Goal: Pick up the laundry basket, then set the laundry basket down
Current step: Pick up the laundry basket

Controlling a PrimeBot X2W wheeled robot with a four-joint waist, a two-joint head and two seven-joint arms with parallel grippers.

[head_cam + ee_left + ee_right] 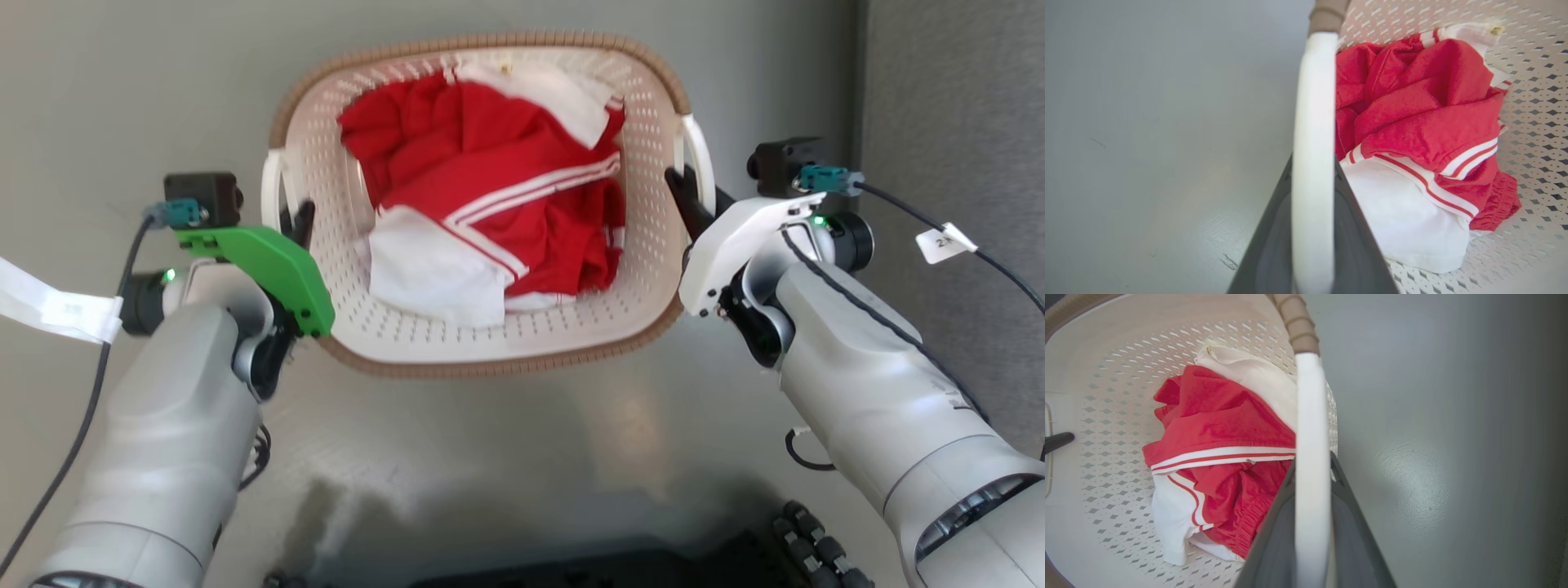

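The left gripper [298,222] clamps the left handle [269,181] and the right gripper [684,192] clamps the right handle [702,155], so the laundry basket [490,42] should lift level.

Plain indoor room: grey floor [506,457], laundry basket [424,331] holding clothes [498,180].

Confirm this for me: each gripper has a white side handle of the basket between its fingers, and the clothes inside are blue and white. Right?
Not quite: the clothes in the basket are red and white, not blue, as the head view shows. The rest holds.
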